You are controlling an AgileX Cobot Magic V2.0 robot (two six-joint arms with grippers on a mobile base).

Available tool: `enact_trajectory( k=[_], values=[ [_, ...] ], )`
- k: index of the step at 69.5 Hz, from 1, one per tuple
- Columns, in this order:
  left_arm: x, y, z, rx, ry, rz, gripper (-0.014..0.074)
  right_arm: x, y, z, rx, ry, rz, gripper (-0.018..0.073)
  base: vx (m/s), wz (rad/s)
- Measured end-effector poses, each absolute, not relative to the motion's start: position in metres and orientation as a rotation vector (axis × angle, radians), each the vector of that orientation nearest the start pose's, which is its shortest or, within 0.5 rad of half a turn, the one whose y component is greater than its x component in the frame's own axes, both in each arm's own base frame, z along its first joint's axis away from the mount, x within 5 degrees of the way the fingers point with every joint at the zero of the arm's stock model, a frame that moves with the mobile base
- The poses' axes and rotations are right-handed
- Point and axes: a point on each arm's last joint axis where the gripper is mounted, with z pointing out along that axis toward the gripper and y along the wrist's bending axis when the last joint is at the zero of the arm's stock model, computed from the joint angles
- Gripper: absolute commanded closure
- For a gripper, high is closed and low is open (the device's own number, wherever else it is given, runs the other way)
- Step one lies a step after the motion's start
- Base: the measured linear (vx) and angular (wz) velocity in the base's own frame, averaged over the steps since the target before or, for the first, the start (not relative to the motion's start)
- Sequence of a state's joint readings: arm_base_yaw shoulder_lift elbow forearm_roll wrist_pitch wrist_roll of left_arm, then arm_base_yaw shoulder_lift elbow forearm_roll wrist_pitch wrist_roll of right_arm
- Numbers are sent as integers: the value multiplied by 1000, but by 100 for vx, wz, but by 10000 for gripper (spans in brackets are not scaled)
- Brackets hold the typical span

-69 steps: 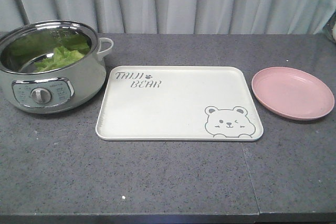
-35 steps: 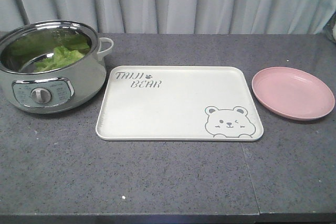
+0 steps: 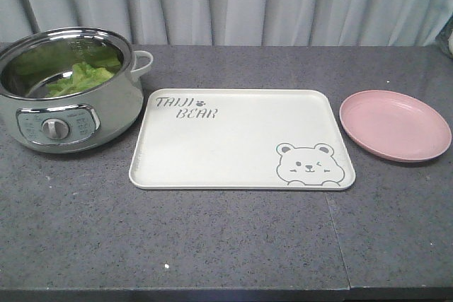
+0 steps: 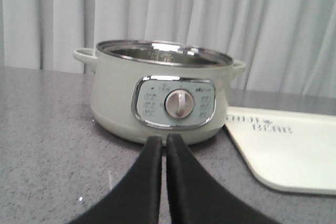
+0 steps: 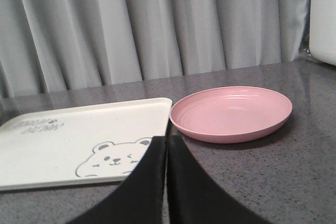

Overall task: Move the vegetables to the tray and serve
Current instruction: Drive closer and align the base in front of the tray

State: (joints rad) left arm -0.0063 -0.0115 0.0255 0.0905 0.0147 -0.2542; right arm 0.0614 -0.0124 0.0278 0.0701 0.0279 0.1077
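My guess is the vegetables (image 3: 83,78) will be feather-light and floppy, probably damp and a bit slippery. Squeeze hard and the leaves will likely bruise or tear. I'd pinch low on the bunch, at the pale rib if it can be reached, since that should be the only firm bit. Grab a frilly edge and you'd probably lift one leaf.

They're crinkly bright green lettuce, lying deep in the steel-lined electric pot (image 3: 120,107) at the left end of the bench (image 3: 212,245). They sit well below the rim, so it's a reach down from above. I can't pick out the rib from the front.

The tray (image 3: 233,139), cream with the bear face, lies mid-bench just right of the pot with nothing on it yet, and the pink plate (image 3: 394,125) is beyond it. The left gripper (image 4: 164,139) faces the pot's dial and the right gripper (image 5: 167,139) faces the plate, both clenched on nothing.
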Motion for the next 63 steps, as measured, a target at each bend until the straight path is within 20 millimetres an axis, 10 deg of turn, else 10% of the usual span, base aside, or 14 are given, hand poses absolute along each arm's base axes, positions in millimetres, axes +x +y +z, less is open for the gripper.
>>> enact_trajectory(
  k=[42,63],
  values=[
    [48,-2,237,-264,1122,-466,590,53,7,224,251,1523,422,530,0,0],
    [37,-3,279,-238,1096,-455,363,62,10,305,102,1526,321,63,0,0]
  ],
)
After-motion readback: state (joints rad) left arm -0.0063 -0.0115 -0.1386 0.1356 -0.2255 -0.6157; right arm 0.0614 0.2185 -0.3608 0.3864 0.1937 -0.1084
